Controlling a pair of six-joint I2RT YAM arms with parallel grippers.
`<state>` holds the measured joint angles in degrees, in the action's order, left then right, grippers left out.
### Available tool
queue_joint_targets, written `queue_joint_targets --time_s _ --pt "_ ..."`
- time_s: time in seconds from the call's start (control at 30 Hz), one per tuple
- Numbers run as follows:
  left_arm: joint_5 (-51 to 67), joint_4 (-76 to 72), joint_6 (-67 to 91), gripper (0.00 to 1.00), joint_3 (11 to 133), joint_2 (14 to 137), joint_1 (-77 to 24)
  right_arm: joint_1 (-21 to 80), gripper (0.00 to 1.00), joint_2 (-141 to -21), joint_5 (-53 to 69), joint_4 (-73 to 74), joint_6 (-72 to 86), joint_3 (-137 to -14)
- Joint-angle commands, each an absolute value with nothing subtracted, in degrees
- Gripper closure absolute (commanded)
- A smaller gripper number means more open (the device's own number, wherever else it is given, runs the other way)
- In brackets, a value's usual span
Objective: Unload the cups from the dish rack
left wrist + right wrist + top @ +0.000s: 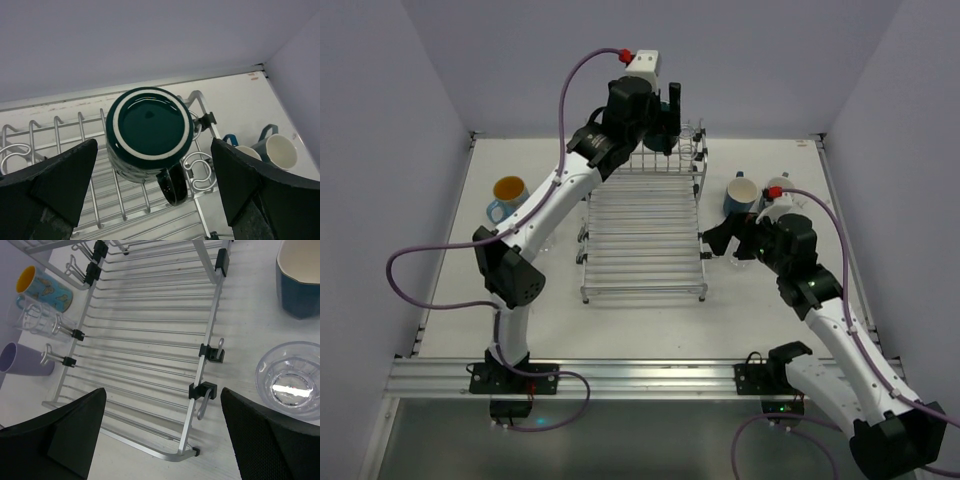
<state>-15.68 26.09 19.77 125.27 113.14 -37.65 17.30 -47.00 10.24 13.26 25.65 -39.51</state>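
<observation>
The silver wire dish rack (645, 230) stands mid-table. A teal mug (150, 127) sits upside down on its raised rear tier, handle toward me. My left gripper (152, 195) is open just above it, one finger on each side, not touching; it also shows in the top view (665, 120). My right gripper (162, 435) is open and empty over the rack's near right corner (192, 452). A clear glass tumbler (289, 380) and a dark blue mug (300, 280) stand on the table right of the rack. A clear glass (40, 320) and a purple cup (22, 360) are at the rack's left side hooks.
A light blue mug with an orange inside (508, 195) stands on the table left of the rack. Two mugs (740, 195) (778, 190) stand at the right, close to my right arm. Walls close in the back and both sides.
</observation>
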Motion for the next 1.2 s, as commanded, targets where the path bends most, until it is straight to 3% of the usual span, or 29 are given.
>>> queue_joint_targets --time_s 0.0,0.7,1.17 --pt "-24.34 26.38 16.97 0.00 128.85 113.64 -37.79 17.67 0.01 -45.79 12.57 10.11 25.40 -39.38" --pt "-18.55 22.77 13.71 0.00 131.40 121.03 -37.79 20.83 0.01 -47.37 12.48 8.35 24.87 -39.37" --pt "-20.92 21.10 11.16 0.00 130.87 123.57 -37.62 21.88 0.01 -46.06 12.13 8.53 25.22 -39.99"
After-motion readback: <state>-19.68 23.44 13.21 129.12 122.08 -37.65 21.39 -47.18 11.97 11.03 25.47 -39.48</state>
